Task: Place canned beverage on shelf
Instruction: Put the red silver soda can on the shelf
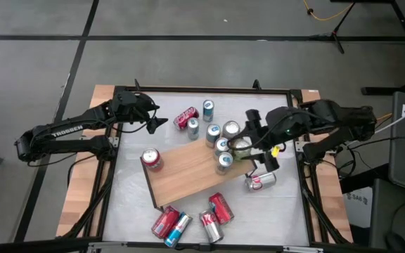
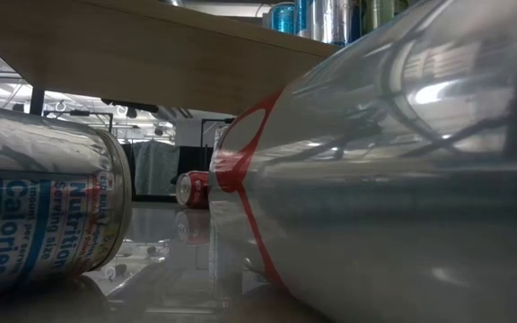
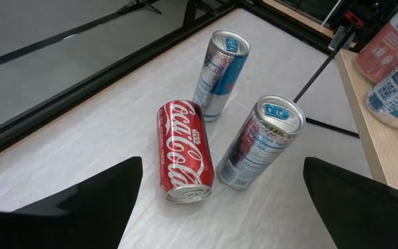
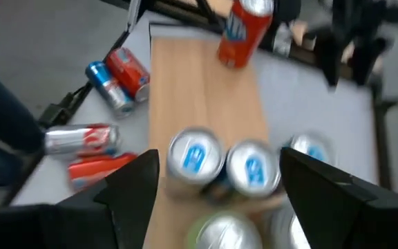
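The table (image 1: 129,211) is a white top in a black rim. On it the shelf (image 1: 188,176) lies near the middle, its long axis running from about 8 o'clock to 2 o'clock in the high view, the far end toward the right arm. Its legs barely show from above; in the low view only the board's underside and one thin black leg show.

The left arm waits at 10 o'clock, its left gripper (image 1: 159,121) spread wide and empty, looking over a lying red can (image 3: 184,152) and two upright silver-and-blue cans (image 3: 221,66).

The right gripper (image 1: 248,144) hovers over the cluster of cans (image 1: 221,146) at the shelf's 2 o'clock end. Its fingers stand partly apart; the wrist view shows can tops between and below them, blurred, and they grip none.

A red can (image 1: 151,159) stands at the shelf's 9 o'clock corner. A silver can (image 1: 260,180) lies on the table just off the shelf at 4 o'clock. Four more cans (image 1: 188,221) lie scattered at 6 o'clock; one of them fills most of the low view, hiding the table behind it.
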You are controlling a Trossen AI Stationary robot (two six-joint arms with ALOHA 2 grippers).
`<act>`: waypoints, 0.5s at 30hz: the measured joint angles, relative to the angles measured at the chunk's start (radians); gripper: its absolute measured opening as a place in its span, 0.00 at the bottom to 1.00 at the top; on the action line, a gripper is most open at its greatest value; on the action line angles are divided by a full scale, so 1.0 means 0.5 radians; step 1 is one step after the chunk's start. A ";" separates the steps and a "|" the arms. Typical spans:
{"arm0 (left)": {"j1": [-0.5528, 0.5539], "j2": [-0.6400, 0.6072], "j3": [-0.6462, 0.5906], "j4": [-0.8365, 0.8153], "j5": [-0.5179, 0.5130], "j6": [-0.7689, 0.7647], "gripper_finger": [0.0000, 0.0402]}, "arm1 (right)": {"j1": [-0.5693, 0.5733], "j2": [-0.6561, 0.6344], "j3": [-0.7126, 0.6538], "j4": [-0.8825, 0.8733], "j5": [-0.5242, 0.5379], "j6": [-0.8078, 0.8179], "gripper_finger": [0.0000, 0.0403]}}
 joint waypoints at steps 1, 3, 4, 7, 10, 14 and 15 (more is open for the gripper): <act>0.000 0.000 0.000 0.000 0.000 0.000 0.98 | 0.000 0.000 0.019 -0.054 -0.005 0.073 0.72; -0.001 0.000 0.000 0.000 0.000 0.000 0.98 | 0.000 -0.001 0.051 -0.164 -0.017 0.213 0.72; -0.001 0.000 0.000 0.000 0.000 0.000 0.98 | 0.000 -0.002 0.065 -0.221 -0.017 0.280 0.72; -0.001 0.000 0.000 0.001 0.000 0.000 0.98 | 0.001 -0.008 0.076 -0.359 -0.018 0.438 0.72; -0.001 0.000 0.000 0.000 0.000 0.000 0.98 | 0.021 -0.016 0.075 -0.515 -0.017 0.563 0.72; -0.001 0.000 0.000 0.001 0.000 0.000 0.98 | 0.126 -0.024 0.065 -0.585 0.049 0.659 0.72; -0.001 0.000 0.000 0.000 0.000 0.000 0.98 | 0.163 -0.024 0.064 -0.588 0.061 0.682 0.72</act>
